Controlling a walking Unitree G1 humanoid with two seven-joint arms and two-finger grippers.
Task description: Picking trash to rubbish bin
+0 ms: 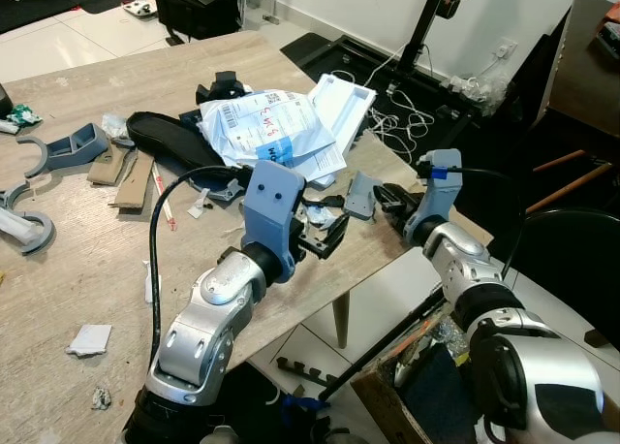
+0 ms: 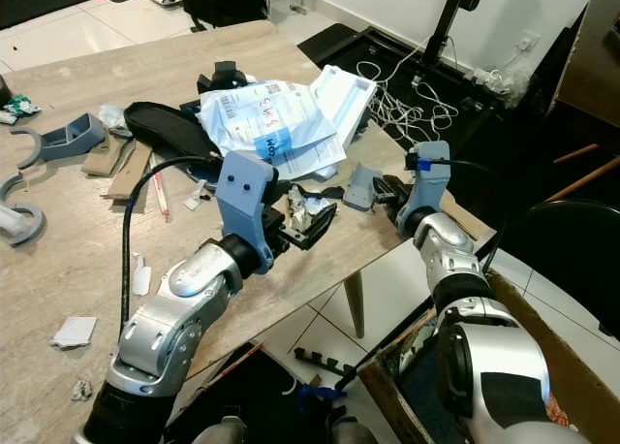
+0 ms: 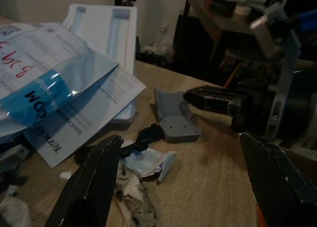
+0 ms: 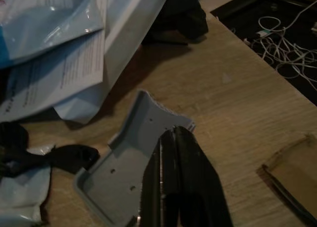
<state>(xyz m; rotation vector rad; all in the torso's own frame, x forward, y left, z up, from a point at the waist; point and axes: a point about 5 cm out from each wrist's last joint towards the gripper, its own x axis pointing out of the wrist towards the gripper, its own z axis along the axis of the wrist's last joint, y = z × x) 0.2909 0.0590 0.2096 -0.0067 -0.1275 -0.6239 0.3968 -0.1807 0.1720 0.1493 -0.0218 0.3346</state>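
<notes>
A heap of trash lies on the wooden table (image 1: pixel 87 269): a blue-and-white mailing bag (image 1: pixel 262 124) on printed papers, a white tray (image 1: pixel 341 97), and a crumpled clear wrapper (image 3: pixel 146 162) beside a black scrap. A small grey plastic piece (image 1: pixel 360 194) lies near the table's right edge. My left gripper (image 1: pixel 325 233) hovers open well above the table, short of the wrapper, its fingers (image 3: pixel 94 182) spread wide. My right gripper (image 1: pixel 383 194) is shut, its tips (image 4: pixel 173 133) at the grey piece's (image 4: pixel 119 177) rim; a grip on the piece cannot be made out.
An open cardboard box (image 2: pixel 552 337) with dark contents stands on the floor below my right arm. A black insole (image 1: pixel 170 134), grey clamp parts (image 1: pixel 68 148), cardboard strips (image 1: pixel 131 177) and paper scraps (image 1: pixel 89 339) litter the table. Cables (image 1: pixel 407 114) lie beyond.
</notes>
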